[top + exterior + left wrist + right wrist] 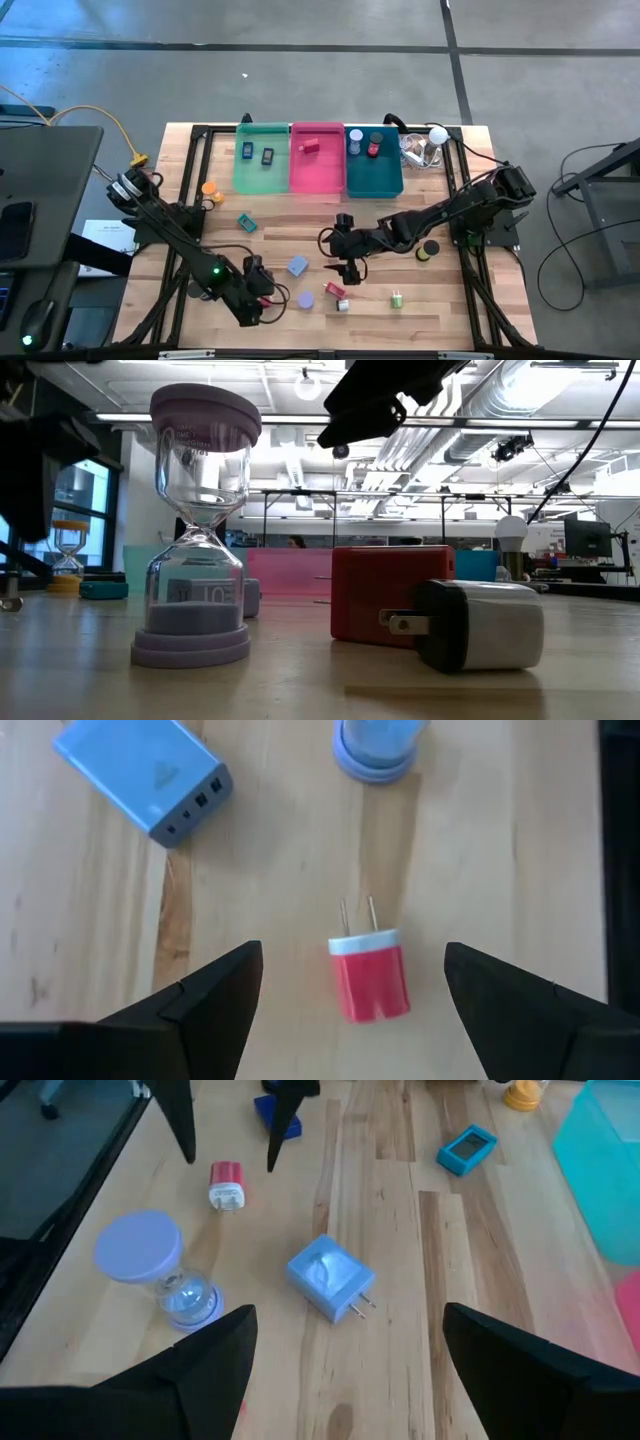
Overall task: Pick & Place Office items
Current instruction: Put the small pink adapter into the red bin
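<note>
the left gripper [350,995], fingers spread and empty, hovers near the table's [440,300] front-left corner, straddling the red plug adapter [368,975]; this appears to be the approach step. next move: descend and close on the adapter. the right gripper [345,1350], also spread and empty, waits mid-table over the blue charger [330,1278], beside the lavender hourglass [160,1270].

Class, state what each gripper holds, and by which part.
Nothing is held. The left gripper stands open around the red charger; the right gripper is open and empty.
</note>
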Robot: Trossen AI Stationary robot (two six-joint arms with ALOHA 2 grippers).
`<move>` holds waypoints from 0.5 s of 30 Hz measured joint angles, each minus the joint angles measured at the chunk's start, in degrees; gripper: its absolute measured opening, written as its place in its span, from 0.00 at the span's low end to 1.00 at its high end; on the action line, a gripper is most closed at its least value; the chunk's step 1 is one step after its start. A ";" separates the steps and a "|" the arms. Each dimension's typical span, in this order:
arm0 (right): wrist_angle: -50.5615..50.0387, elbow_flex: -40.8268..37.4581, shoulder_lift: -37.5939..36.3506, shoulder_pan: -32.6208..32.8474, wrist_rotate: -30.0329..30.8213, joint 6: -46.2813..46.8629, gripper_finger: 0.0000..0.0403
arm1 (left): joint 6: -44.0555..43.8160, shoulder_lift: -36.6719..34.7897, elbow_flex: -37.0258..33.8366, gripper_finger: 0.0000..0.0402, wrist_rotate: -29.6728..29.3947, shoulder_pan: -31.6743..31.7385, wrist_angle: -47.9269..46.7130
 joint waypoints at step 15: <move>0.01 0.00 0.02 0.00 0.16 -0.04 0.77 | -4.23 3.48 0.00 0.76 1.33 -1.27 3.97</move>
